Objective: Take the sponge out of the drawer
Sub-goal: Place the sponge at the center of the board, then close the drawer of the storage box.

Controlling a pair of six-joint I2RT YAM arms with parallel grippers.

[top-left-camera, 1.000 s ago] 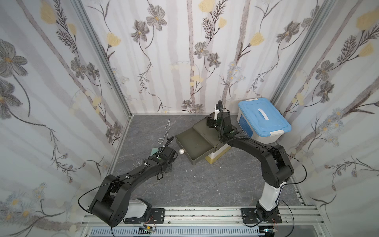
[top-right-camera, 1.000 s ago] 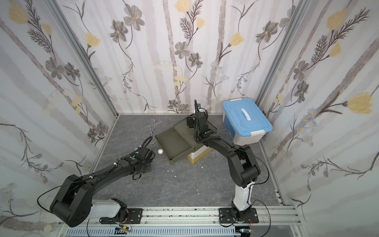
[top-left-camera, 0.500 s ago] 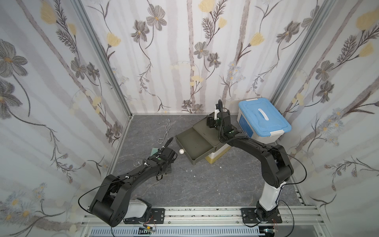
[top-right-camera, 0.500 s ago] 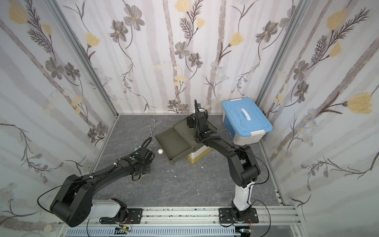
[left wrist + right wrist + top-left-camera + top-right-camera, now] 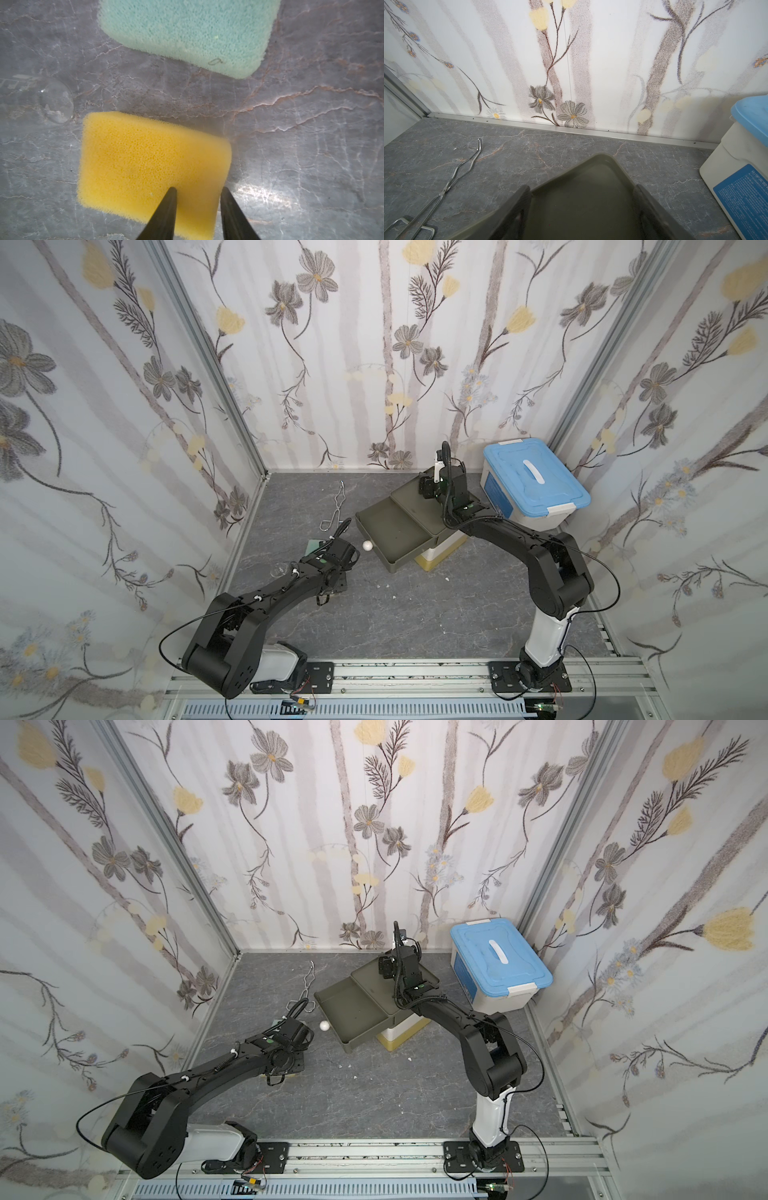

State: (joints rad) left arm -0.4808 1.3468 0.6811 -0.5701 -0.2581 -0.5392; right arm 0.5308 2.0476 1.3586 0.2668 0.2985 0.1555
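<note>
My left gripper (image 5: 197, 190) has loosened in the last second. Its fingers, pinched shut a moment ago, now stand partly apart above one end of the yellow sponge (image 5: 145, 162), and the arm has eased slightly back from the drawer (image 5: 390, 531).

The sponge lies flat and unsqueezed on the tabletop (image 5: 301, 145), directly beneath the gripper. Its long axis runs along the line on which my fingers open, with one fingertip over its top face and the other at its end edge. I judge it not yet grasped.

The drawer stands pulled out and looks empty in both top views. A green sponge (image 5: 187, 31) lies near the yellow one, apart from it.

My right gripper (image 5: 582, 187) is well away, open at the top of the cabinet (image 5: 591, 170) that holds the drawer, so the left arm is by far the nearer. As I read it, what remains is to close on the sponge and lift it.
</note>
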